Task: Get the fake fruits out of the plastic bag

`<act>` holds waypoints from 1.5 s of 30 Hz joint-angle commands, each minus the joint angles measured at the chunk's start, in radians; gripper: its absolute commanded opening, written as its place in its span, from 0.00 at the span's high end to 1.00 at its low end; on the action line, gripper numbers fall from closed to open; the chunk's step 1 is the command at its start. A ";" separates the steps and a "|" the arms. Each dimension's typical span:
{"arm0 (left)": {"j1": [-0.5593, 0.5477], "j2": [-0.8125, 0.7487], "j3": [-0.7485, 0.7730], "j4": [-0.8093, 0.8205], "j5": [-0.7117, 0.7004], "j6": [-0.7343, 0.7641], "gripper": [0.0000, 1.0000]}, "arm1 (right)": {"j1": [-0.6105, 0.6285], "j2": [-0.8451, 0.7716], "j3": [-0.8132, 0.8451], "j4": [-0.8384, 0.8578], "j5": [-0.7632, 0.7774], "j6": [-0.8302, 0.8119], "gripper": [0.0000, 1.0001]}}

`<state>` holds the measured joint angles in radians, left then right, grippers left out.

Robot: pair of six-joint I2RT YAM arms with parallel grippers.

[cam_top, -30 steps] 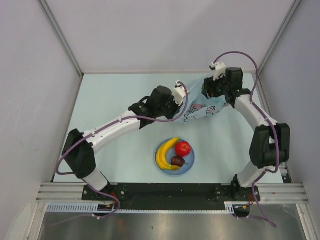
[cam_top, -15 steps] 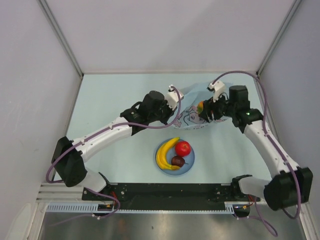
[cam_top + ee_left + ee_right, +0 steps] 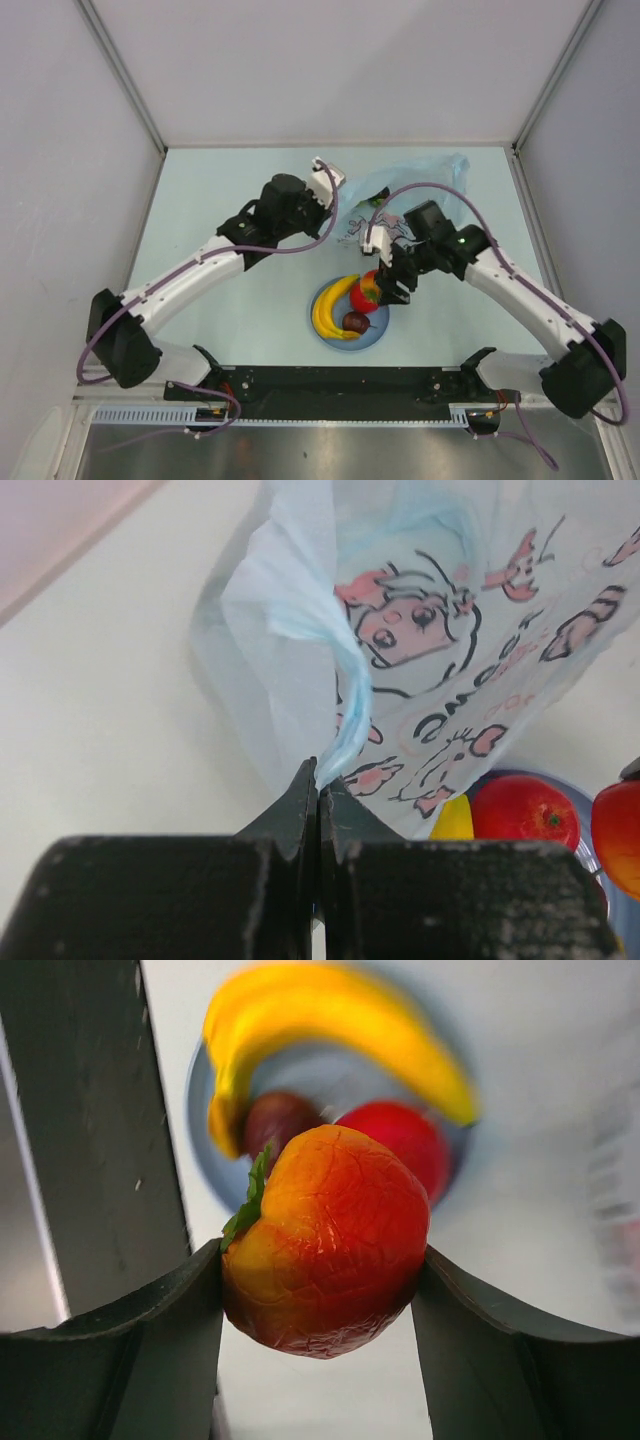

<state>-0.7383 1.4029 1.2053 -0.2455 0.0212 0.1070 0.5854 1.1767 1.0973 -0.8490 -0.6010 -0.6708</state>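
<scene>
Plastic fruit (image 3: 325,1245), orange-red: likely light, hard, slick; right tool (image 3: 388,287) clamps its widest part | bag (image 3: 470,670): thin, limp film; handle pinched tight in left tool (image 3: 318,780).

Light-blue cartoon-print plastic bag (image 3: 440,172) sits crumpled, one edge lifted; near it a yellow banana (image 3: 330,305), red fruit (image 3: 525,810) and dark purple fruit (image 3: 355,321) lie together, a leafed orange-red fruit (image 3: 330,1250) held just above.
</scene>
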 commanded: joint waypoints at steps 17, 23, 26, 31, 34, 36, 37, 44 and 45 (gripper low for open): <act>0.185 -0.223 -0.121 0.022 0.180 -0.059 1.00 | 0.137 0.159 -0.185 -0.004 0.102 -0.098 0.79; 0.188 -0.231 -0.131 0.026 0.203 -0.067 1.00 | 0.162 0.210 -0.185 0.073 0.193 -0.081 0.74; 0.188 -0.232 -0.135 0.032 0.210 -0.070 1.00 | 0.185 0.224 -0.183 0.113 0.242 -0.059 0.68; 0.188 -0.236 -0.147 0.043 0.221 -0.079 1.00 | 0.224 0.232 -0.182 0.136 0.244 -0.049 0.59; 0.188 -0.234 -0.151 0.043 0.232 -0.084 1.00 | 0.232 0.235 -0.182 0.136 0.245 -0.041 0.48; 0.188 -0.232 -0.153 0.048 0.233 -0.086 1.00 | 0.234 0.232 -0.182 0.127 0.268 -0.039 0.38; 0.188 -0.229 -0.151 0.048 0.238 -0.089 1.00 | 0.234 0.225 -0.182 0.123 0.279 -0.039 0.36; 0.188 -0.222 -0.147 0.049 0.247 -0.089 1.00 | 0.231 0.095 -0.140 0.006 0.363 -0.035 0.00; 0.188 -0.220 -0.148 0.051 0.247 -0.089 1.00 | 0.231 0.083 -0.123 -0.013 0.362 -0.023 0.00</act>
<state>-0.5575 1.2007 1.0554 -0.2409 0.2417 0.0353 0.8154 1.3563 0.9138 -0.7784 -0.2859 -0.7155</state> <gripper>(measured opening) 0.007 0.992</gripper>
